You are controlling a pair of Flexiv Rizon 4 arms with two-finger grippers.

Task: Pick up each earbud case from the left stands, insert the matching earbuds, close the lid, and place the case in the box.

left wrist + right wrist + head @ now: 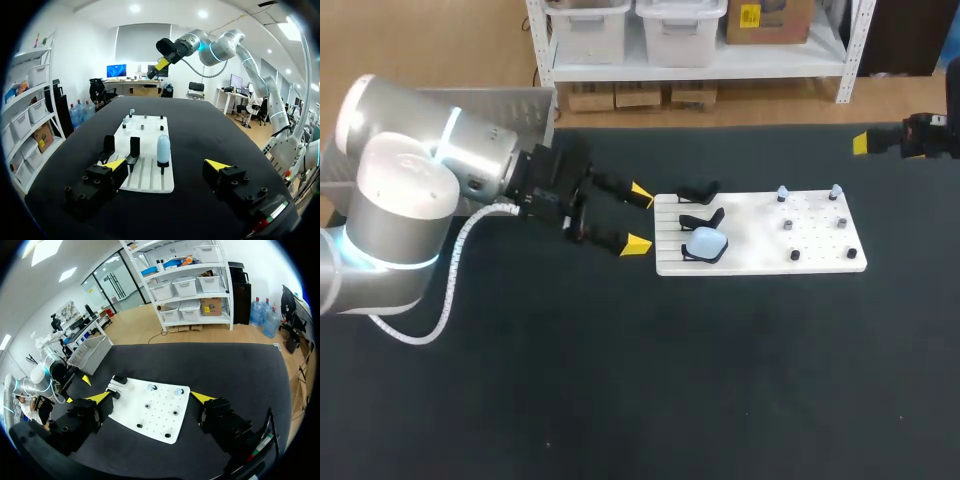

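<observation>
1. Grey box (515, 105) just off the bench's far left corner
2. Left claw (640, 219), fingers wide apart, just beside the white board's (760, 262) left edge
3. Pale blue earbud case (706, 241) on the nearest stand at the board's left end, two black stands (700, 190) behind it
4. Earbuds (782, 193) upright on pegs, board's right half
5. Right claw (150, 398), fingers apart, above the bench's far right edge, well apart from the board

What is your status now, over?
Left gripper open, beside white board. Right gripper open, empty. One earbud case on its stand. Nothing blocking it.
</observation>
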